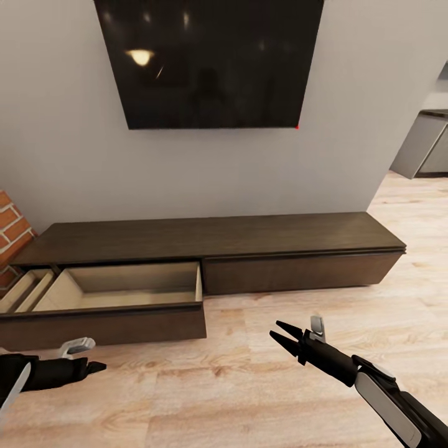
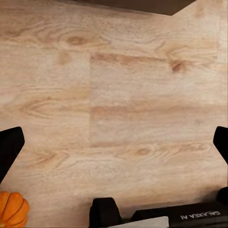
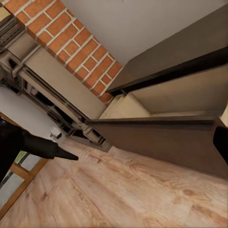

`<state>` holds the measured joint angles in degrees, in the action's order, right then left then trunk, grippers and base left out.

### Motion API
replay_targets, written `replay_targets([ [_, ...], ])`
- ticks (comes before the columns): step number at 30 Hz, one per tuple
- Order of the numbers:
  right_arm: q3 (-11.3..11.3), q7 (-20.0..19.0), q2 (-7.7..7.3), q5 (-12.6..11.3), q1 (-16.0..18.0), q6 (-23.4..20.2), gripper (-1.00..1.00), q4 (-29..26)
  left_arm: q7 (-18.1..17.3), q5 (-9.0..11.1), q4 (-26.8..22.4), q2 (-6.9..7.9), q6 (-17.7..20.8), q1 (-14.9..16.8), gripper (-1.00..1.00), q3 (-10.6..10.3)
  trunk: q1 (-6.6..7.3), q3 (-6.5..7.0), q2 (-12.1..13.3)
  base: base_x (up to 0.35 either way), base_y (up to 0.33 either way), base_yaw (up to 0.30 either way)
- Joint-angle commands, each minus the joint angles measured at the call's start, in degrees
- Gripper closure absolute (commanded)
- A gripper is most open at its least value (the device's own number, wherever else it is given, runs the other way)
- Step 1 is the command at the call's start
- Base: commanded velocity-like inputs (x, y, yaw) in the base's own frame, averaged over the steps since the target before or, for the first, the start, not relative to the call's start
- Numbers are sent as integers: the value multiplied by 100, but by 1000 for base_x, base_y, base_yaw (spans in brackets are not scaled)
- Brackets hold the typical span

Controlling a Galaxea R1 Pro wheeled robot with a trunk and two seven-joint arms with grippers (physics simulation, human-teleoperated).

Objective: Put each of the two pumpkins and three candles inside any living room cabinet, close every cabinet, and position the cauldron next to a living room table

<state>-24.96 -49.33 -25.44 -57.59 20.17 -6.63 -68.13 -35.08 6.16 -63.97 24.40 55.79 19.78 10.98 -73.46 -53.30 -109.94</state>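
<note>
- R gripper nearest, low over the floor, fingers spread, nothing in it. Points toward the cabinet, prob. staged for the next pick or a push on the front.
- L gripper also low, by the open drawer's front; head view doesn't show its fingers well. In L wrist view the fingers sit wide apart w/ bare floor between them, so spread and empty.
- Pumpkin: only an orange edge in L wrist view, on the floor beside the L gripper, outside the finger span. Not held. Judged: arm needs to re-aim before a grasp.
- Cabinet: L drawer pulled out, pale inside, looks empty as far as seen; left open prob. to take the items. R front flush, shut.
- So nothing seems stowed yet in the visible part; drawer must be shut at the end.
- In the way: the drawer front's raised lip sits between L gripper and interior, so a load must go up and over.
- Brick wall just L of cabinet, tight on that side.
- TV on wall above. Grey units far R.
- Candles, cauldron: can't place from here.
</note>
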Motion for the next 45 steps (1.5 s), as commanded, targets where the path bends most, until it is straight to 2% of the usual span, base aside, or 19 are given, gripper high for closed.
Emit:
replay_targets([
  [1,-9,-12,-5,-63,5,-57,-100,0,306,45,-73,-142,49,2,-100,17,23,14,39,0,0,0],
  [2,-9,-13,-5,-64,5,-59,-100,0,437,48,-96,-208,50,2,-100,21,45,32,79,0,0,0],
  [4,-9,-15,-5,-67,5,-58,-100,1,896,56,-156,-491,54,0,-100,34,89,68,160,0,0,0],
  [5,-9,-13,-5,-68,5,-59,-100,1,995,55,-163,-568,54,0,-100,38,111,86,200,0,0,0],
  [14,5,-10,-11,-71,5,-155,-100,150,1346,52,-41,-768,21,-4,-100,54,309,247,561,0,0,0],
  [18,121,-13,-24,-58,5,-489,-100,158,1918,65,81,-1014,-16,-4,-100,57,397,319,721,0,0,0],
  [20,189,-11,-48,-50,5,-544,-100,187,2092,67,100,-1123,-28,-6,-100,60,441,355,801,0,0,0],
  [23,219,-14,-44,-41,5,-538,-100,518,2190,66,110,-1193,-41,-5,-100,62,507,409,922,0,0,0],
  [29,200,55,-27,-37,5,-515,-100,1328,2235,61,126,-1216,-55,-3,-100,70,638,517,1162,0,0,0],
  [33,183,477,-23,-34,1,-482,-100,1731,2240,57,134,-1222,-58,-7,-100,71,726,588,1323,0,0,0],
  [35,170,960,-23,3,-2,-359,-100,1810,2241,58,139,-1218,-59,-6,-100,74,770,624,1403,0,0,0],
  [37,155,1449,4,139,-8,-201,-100,1845,2243,59,160,-1213,-63,-6,-100,78,814,660,1483,0,0,0],
  [41,92,2211,236,322,-12,-83,-100,1893,2242,54,343,-1224,-71,-7,-100,72,902,732,1644,0,0,0],
  [45,19,2629,382,360,-13,-51,-100,1992,2242,60,403,-1226,-203,-7,-100,71,990,804,1804,0,0,0],
])
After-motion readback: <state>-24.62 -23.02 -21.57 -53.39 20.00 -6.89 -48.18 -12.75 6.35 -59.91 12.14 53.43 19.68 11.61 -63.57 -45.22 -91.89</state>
